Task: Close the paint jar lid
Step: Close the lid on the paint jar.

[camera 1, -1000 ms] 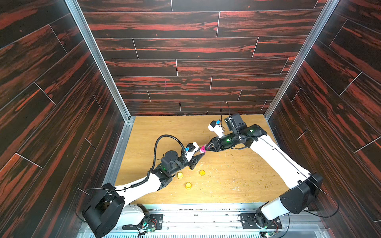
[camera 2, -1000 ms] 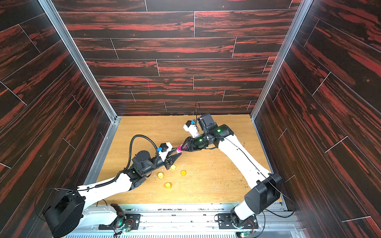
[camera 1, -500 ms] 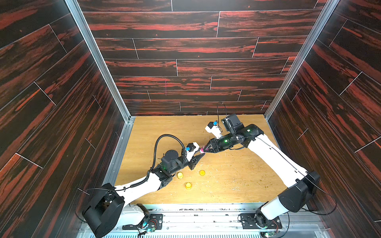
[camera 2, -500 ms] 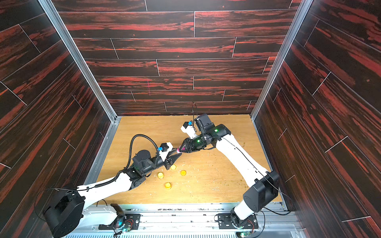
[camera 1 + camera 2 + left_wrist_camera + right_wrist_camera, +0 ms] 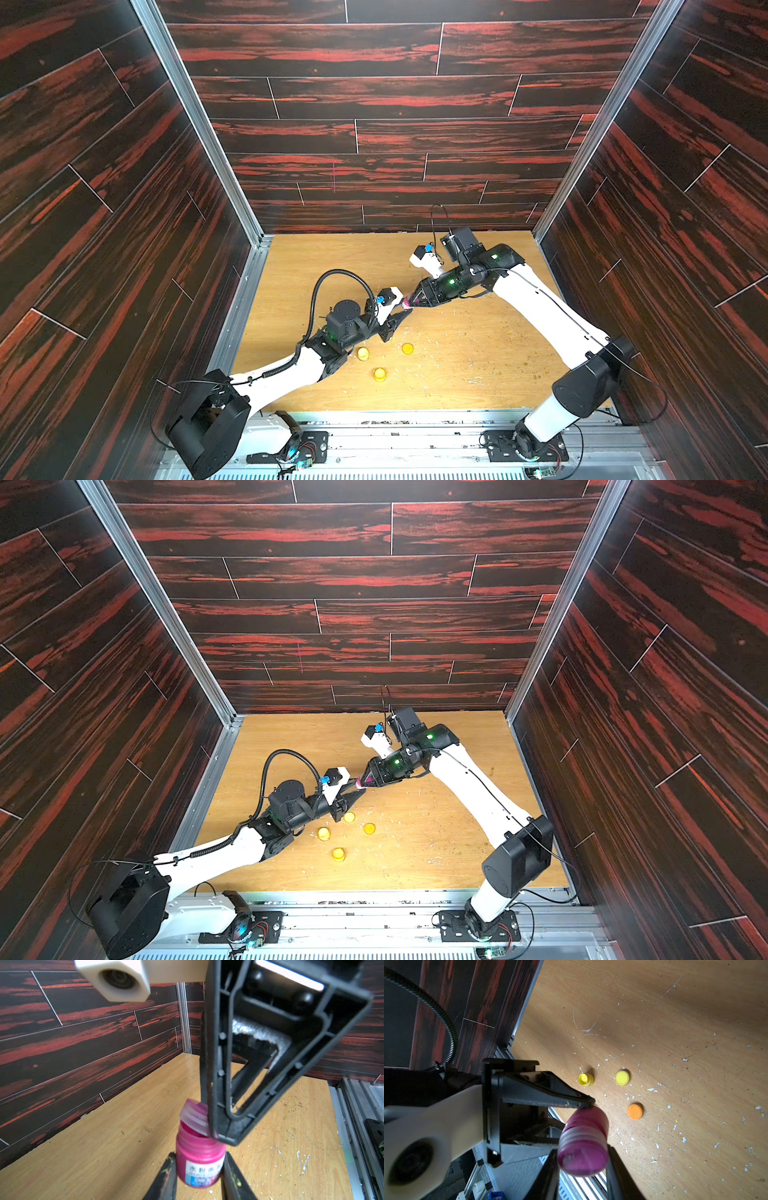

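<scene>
Plywood tabletop (image 5: 104,1147) underneath; left gripper (image 5: 200,1169) clamps magenta paint jar (image 5: 197,1153), right gripper (image 5: 582,1150) pinches lid (image 5: 194,1118). Lid sits cocked on the jar, tilted off its axis.

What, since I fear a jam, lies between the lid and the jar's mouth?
Nothing: in the left wrist view the lid tilts directly over the jar mouth.
</scene>
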You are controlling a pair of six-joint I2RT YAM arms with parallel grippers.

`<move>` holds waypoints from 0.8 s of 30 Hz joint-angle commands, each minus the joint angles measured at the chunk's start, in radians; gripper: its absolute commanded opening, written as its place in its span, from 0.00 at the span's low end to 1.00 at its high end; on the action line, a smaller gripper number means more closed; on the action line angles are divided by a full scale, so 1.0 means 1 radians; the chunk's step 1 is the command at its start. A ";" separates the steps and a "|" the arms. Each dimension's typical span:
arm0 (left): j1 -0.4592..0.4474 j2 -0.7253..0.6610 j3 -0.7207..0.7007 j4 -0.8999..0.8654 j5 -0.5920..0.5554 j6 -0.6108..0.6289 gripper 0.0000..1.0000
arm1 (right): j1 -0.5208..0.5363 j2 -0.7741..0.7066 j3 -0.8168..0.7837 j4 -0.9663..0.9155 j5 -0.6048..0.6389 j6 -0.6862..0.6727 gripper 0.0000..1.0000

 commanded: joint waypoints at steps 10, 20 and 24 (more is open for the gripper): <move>-0.017 -0.012 0.092 -0.077 0.099 0.069 0.18 | 0.058 0.090 0.104 -0.081 0.062 -0.120 0.31; -0.017 -0.022 0.117 -0.120 0.126 0.079 0.18 | 0.076 0.121 0.136 -0.109 0.082 -0.176 0.31; -0.017 -0.027 0.129 -0.131 0.138 0.079 0.18 | 0.084 0.133 0.146 -0.128 0.078 -0.219 0.31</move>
